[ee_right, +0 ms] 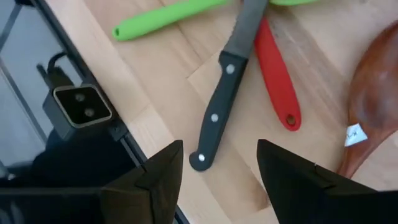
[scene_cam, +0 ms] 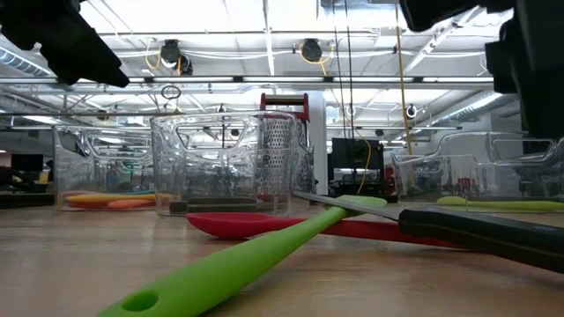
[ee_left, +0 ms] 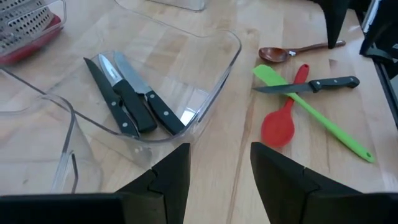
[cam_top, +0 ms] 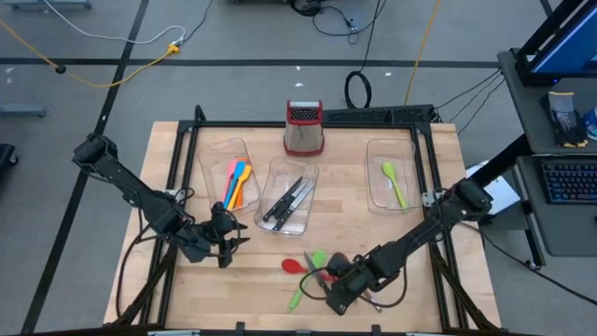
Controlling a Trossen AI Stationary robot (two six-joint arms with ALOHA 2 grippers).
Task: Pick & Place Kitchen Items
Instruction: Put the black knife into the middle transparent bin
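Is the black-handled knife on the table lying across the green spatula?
Yes: in the left wrist view the loose black-handled knife rests with its blade over the green spatula.

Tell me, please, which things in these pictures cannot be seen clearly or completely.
- Brown spoon: right wrist view, cut off by the picture's edge; the label on it is too small to read.
- Loose knife: low view, handle end cut off by the picture's edge.
- Left bin: high view, its overlapping pink, orange and yellow utensils are too small to count.
- Right gripper: high view, it hides part of the loose pile.
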